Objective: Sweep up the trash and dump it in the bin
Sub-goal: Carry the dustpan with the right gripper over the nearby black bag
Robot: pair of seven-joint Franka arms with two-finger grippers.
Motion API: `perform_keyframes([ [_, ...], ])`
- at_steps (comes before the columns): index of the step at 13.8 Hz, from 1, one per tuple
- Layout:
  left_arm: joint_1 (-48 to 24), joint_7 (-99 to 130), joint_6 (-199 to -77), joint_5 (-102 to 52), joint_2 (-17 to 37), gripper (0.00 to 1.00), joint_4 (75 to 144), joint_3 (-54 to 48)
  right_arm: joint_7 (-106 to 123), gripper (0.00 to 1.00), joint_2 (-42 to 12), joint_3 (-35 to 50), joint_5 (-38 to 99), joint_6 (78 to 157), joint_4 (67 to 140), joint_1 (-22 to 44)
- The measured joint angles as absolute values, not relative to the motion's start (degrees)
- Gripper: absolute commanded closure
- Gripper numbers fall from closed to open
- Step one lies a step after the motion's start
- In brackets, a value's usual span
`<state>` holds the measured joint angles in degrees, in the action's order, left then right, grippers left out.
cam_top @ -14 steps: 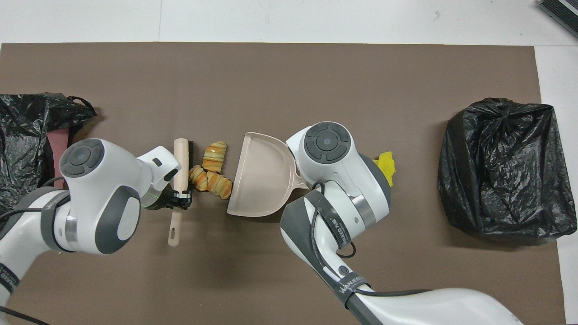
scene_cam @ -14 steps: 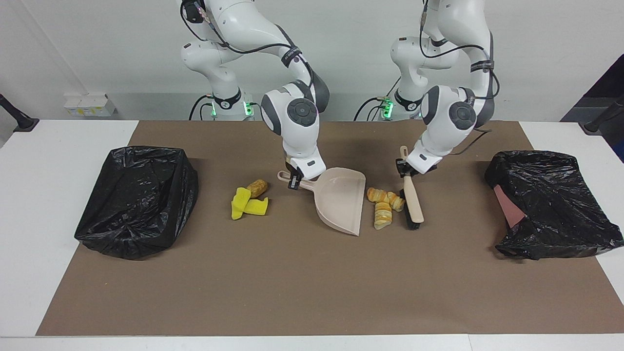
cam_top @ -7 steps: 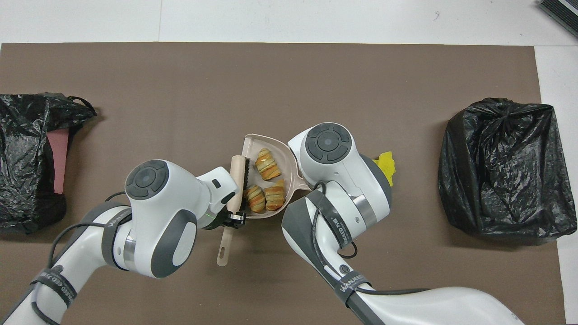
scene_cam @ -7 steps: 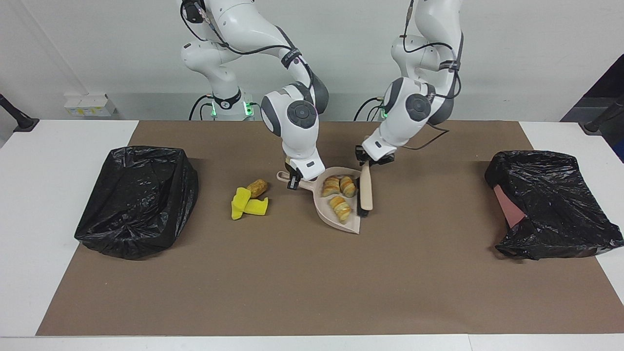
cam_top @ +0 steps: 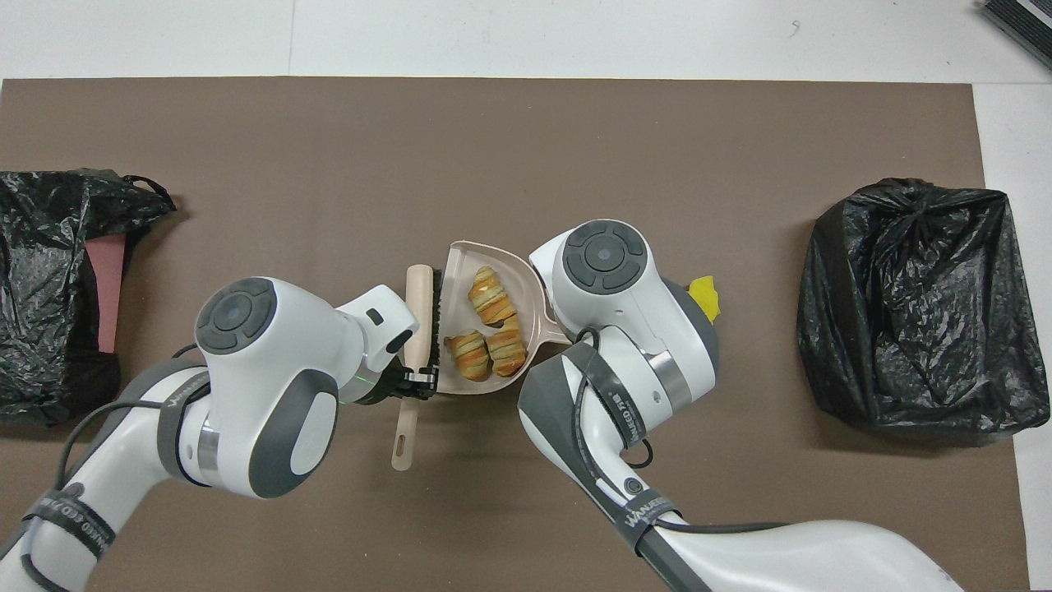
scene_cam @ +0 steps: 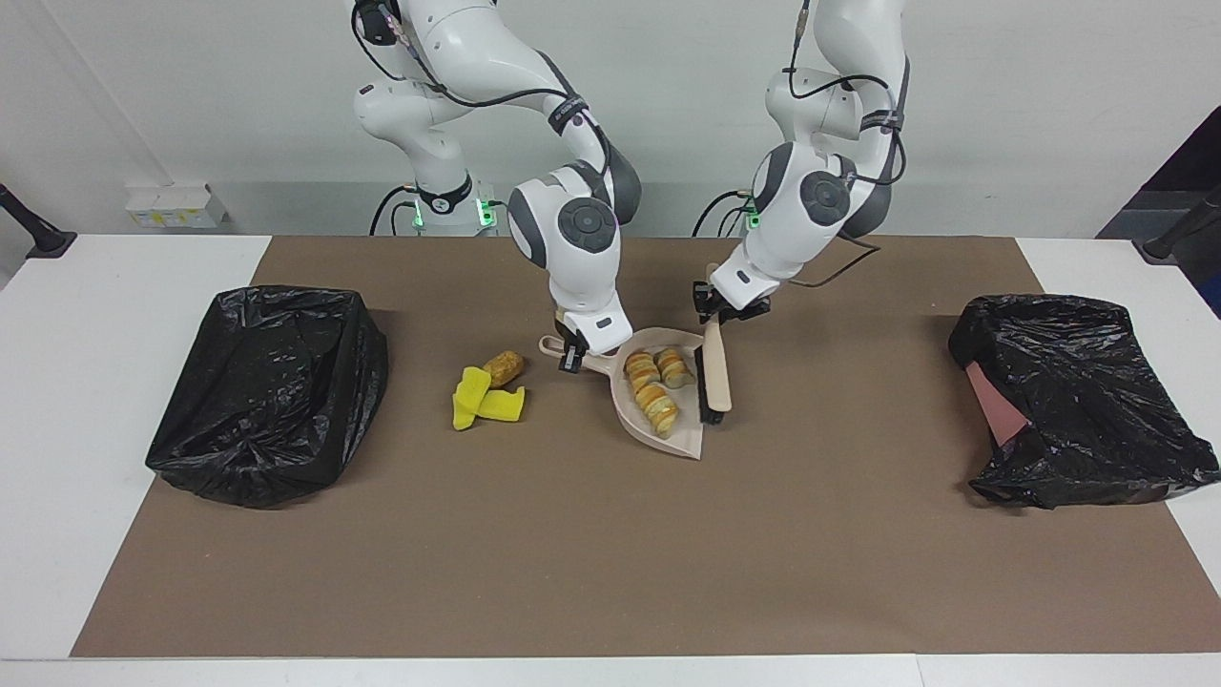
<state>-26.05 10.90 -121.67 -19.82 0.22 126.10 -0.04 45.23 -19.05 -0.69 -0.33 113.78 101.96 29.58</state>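
Note:
Three golden-brown pastries (scene_cam: pixel 653 386) lie in the beige dustpan (scene_cam: pixel 683 447), also seen from overhead (cam_top: pixel 486 326). My right gripper (scene_cam: pixel 572 355) is shut on the dustpan's handle; overhead its wrist hides it. My left gripper (scene_cam: pixel 713 313) is shut on the handle of the beige brush (scene_cam: pixel 716 370), whose bristles stand at the dustpan's open edge (cam_top: pixel 417 300). A brown bread roll (scene_cam: pixel 503 365) and yellow sponge pieces (scene_cam: pixel 480 404) lie on the mat beside the dustpan, toward the right arm's end. Overhead only a yellow sponge corner (cam_top: pixel 705 294) shows.
A bin lined with a black bag (scene_cam: pixel 272 382) stands at the right arm's end of the brown mat. Another black-bagged bin (scene_cam: pixel 1078 391) stands at the left arm's end. Both also show overhead (cam_top: pixel 912 304) (cam_top: pixel 49 271).
My left gripper swept the brush toward the dustpan and pushed the three pastries into it. The brush then drew back slightly to the pan's edge. The pastries slid deeper into the pan.

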Motion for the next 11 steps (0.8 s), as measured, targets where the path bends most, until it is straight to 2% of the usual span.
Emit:
perform_keyframes([
  [3,-23.6,16.05,-121.02,-13.33,-1.44,1.0,126.08,0.14,45.23,1.0,-15.55,-0.86,-0.33,112.95,101.87,26.27],
  [7,-23.98,23.89,-119.23,-10.08,-2.34,1.0,126.28,-0.93,45.58,1.0,-6.76,-1.22,-0.45,106.57,101.68,19.57],
  [11,-32.34,35.13,-119.38,-10.03,-2.58,1.0,127.91,-1.63,54.73,1.0,1.46,-1.54,-1.89,99.43,101.71,8.47],
])
